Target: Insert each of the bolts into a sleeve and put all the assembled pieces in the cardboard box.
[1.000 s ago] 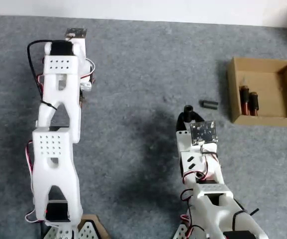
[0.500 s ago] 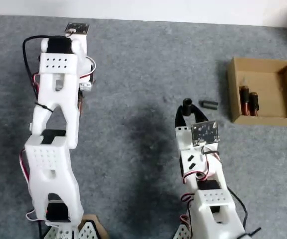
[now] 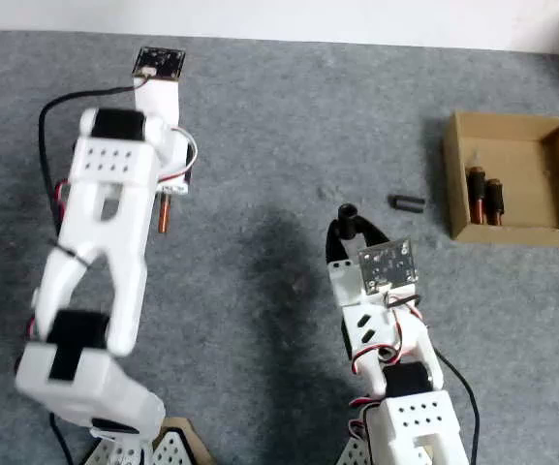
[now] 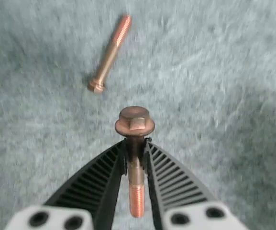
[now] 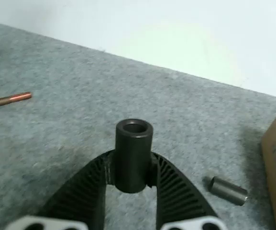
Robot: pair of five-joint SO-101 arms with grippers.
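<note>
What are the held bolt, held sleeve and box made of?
The held bolt looks like metal with a copper-coloured finish, going by its reddish sheen. The held sleeve is dark grey and matte, probably blackened metal, possibly plastic. The box is plain brown matte cardboard.

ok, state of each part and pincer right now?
Left pincer: shut on a bolt.
Second bolt: lying loose, not in a sleeve.
Right pincer: shut on a sleeve, upright, bore empty.
Second sleeve: lying loose on its side.
Box: open, two assembled pieces inside.
</note>
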